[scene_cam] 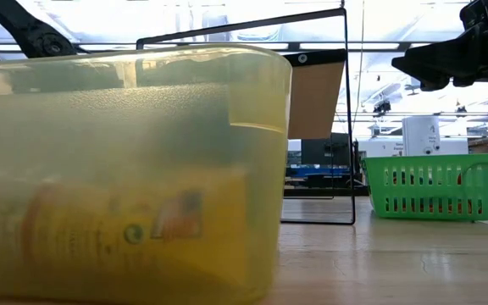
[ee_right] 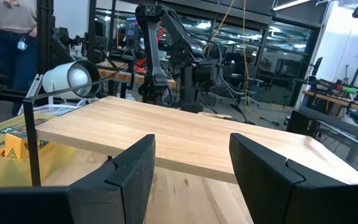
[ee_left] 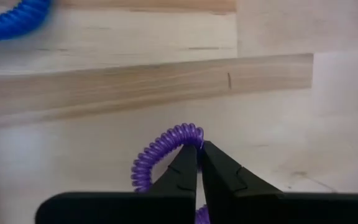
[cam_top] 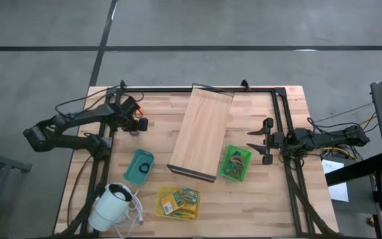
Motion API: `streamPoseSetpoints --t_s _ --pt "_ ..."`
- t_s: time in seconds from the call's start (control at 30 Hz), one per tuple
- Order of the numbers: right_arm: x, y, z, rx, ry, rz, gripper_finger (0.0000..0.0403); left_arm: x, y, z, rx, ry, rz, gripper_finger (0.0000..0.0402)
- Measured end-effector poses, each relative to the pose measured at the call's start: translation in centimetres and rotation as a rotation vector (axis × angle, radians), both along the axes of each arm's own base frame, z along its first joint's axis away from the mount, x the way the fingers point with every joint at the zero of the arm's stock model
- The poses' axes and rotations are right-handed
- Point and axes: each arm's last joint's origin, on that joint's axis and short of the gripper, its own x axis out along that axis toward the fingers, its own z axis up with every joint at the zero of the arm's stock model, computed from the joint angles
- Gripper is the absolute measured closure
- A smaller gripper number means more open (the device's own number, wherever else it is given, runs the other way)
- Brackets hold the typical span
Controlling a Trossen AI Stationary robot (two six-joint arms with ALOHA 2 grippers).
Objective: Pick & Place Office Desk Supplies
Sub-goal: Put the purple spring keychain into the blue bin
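The left gripper sits at the far left of the desk, its jaws closed on the purple coil ring — the ring's loop curls off to one side of the tips, seemingly pinched through one strand. The teal tray lies nearer and a little right of it — the likely drop, though that is a guess. The right gripper waits at the right edge, jaws partly open and empty.

Grey concrete floor runs around the pale wooden tabletop, crossed by dark seam lines. Beyond it, glass partitions and cluttered workbenches fill the room, ceiling strip lights glowing, a person standing far back.
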Motion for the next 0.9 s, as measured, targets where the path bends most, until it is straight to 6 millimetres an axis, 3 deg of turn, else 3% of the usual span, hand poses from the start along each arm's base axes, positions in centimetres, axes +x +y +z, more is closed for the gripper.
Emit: streamPoseSetpoints --t_s 0.23,0.57,0.9 --pt "0.0 0.0 0.0 0.000 0.000 0.000 0.0197 0.1 0.0 0.5 -0.027 -0.012 -0.005 0.0393" --pt "0.0 0.0 0.0 0.000 0.000 0.000 0.0197 2.5 -0.7 3.7 0.030 -0.001 -0.103 0.0393" --pt "0.0 0.0 0.0 0.000 0.001 0.000 0.0197 5.3 -4.7 8.5 0.070 0.057 -0.174 0.0387"
